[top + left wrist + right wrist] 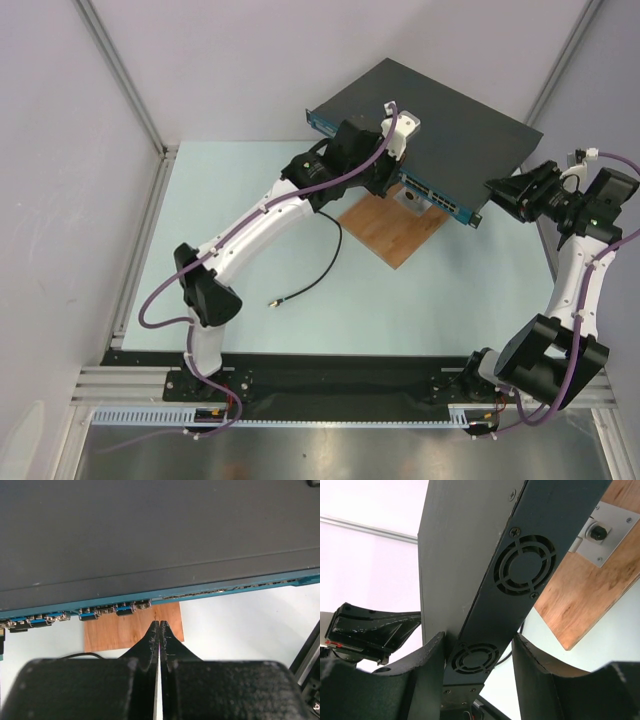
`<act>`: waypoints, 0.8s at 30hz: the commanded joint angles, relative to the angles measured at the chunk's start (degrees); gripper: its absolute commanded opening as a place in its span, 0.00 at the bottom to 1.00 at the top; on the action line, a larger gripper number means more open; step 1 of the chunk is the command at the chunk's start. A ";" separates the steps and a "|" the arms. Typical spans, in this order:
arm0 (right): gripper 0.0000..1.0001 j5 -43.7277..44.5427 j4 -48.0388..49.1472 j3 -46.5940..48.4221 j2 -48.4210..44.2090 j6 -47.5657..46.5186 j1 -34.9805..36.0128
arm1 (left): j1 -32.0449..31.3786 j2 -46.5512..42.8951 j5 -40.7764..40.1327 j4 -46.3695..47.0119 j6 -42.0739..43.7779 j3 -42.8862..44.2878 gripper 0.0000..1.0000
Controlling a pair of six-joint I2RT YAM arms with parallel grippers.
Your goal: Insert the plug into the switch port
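The plug [271, 302] lies loose on the table [240, 190] at the end of its black cable [320, 280], at about 8 o'clock from the switch [440, 120] and well apart from it. The left gripper [159, 630] is pressed shut and empty just before the blue port row. Advancing it would likely shove the switch. The right gripper [480, 667] grips the switch's fan end, jaws half-spread. Opening them could drop the switch on the wooden board [395, 235].
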 commanded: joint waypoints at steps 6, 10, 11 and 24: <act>0.03 -1.84 2.34 -1.08 0.35 -2.39 2.29 | -0.03 1.50 -2.78 1.42 1.10 3.29 0.00; 0.01 -2.01 2.60 -0.99 0.53 -2.12 2.29 | 0.23 1.86 -2.87 2.04 1.28 3.38 0.00; 0.01 -2.01 2.60 -0.90 0.44 -2.12 2.29 | 0.23 2.03 -2.87 2.30 1.28 3.29 0.00; 0.00 -1.93 2.52 -1.43 0.00 -2.74 2.37 | 0.49 4.23 -5.07 6.08 1.10 6.19 0.00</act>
